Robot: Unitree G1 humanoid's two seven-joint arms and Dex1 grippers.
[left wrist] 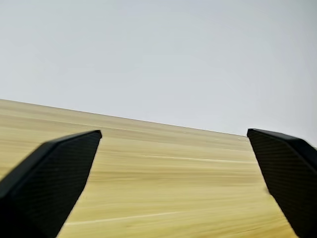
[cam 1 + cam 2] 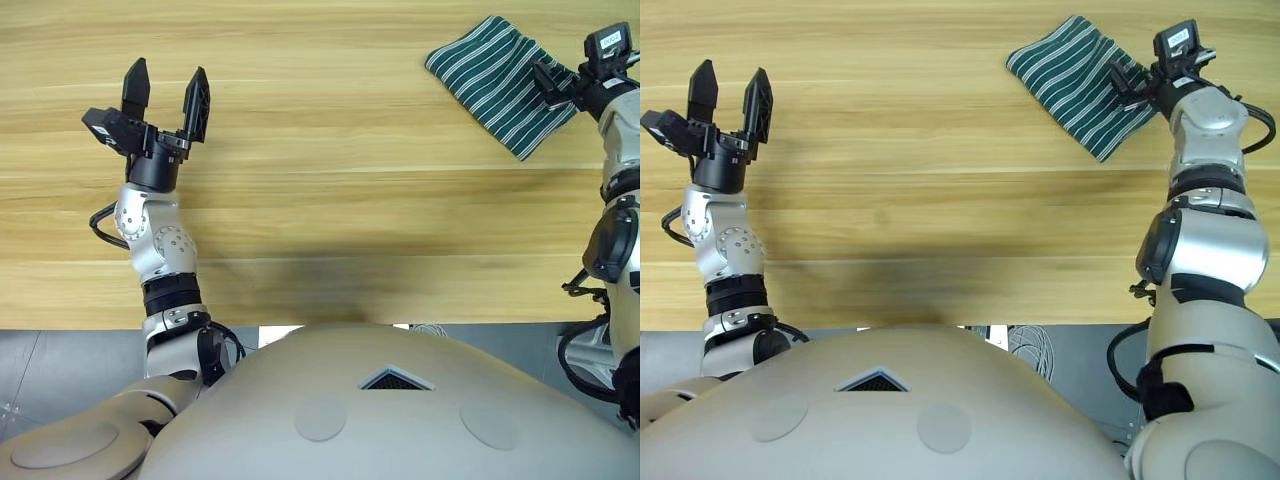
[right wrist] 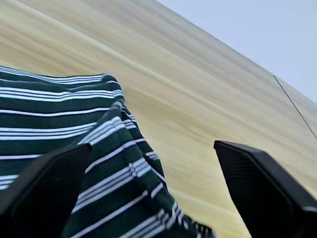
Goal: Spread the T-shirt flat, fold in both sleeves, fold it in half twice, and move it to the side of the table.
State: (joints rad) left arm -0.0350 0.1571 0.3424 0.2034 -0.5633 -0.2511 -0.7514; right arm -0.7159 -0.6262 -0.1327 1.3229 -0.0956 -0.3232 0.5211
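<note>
In the left eye view the T-shirt (image 2: 500,82) lies at the far right side of the wooden table (image 2: 330,200). It is folded into a small thick packet, dark green with thin white stripes, and its edges are a little uneven. The right gripper (image 2: 550,85) is at the right edge of the packet. The left gripper (image 2: 167,92) stands over bare wood on the left, well apart from the T-shirt, its fingers wide apart and holding nothing. In the left wrist view its two black fingertips (image 1: 54,173) are spread, with wood between them. In the right wrist view the right fingers (image 3: 44,188) are also wide apart and clamp nothing. The striped cloth, in layered folds, lies under one finger and reaches into the gap.
</note>
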